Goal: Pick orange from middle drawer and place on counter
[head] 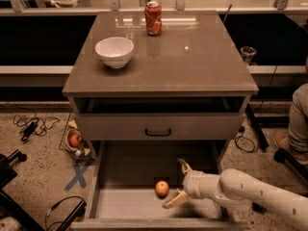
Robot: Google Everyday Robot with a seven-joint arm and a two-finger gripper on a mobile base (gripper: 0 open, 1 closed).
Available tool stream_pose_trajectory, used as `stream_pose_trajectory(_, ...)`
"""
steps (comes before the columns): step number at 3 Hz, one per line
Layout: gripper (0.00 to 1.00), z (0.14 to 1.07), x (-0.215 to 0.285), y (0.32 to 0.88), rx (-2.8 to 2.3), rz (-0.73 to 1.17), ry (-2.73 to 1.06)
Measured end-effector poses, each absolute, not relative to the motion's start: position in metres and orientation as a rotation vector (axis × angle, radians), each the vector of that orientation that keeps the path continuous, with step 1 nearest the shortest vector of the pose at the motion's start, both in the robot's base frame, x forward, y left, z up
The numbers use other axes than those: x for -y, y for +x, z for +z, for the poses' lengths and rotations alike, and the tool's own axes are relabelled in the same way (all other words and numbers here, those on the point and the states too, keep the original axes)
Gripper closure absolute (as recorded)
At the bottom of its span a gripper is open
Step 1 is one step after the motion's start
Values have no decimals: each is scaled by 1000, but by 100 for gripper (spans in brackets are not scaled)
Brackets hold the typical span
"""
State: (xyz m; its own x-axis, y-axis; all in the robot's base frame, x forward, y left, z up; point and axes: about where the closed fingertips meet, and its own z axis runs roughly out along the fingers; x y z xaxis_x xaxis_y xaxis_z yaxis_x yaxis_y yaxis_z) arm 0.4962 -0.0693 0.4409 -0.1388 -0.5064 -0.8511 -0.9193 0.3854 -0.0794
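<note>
The orange (162,188) lies on the pale floor of the pulled-out middle drawer (126,205), near its middle. My gripper (177,184) is down inside the drawer, just right of the orange, with its fingers spread open and empty. One fingertip (183,165) is behind the orange's level and the other is in front of it, neither touching the fruit. The counter (183,61) is the glossy grey-brown top of the cabinet above.
A white bowl (114,51) and a red soda can (153,18) stand on the counter. A closed drawer front with a black handle (158,132) is above the open drawer. A wire basket with a reddish fruit (75,140) sits on the floor to the left. A person's leg (297,124) is at the right.
</note>
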Motion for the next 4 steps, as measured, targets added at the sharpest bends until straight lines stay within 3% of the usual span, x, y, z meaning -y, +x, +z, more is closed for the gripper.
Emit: stream_pose_trajectory(4,0,404,34,512,-1866,622,-1449)
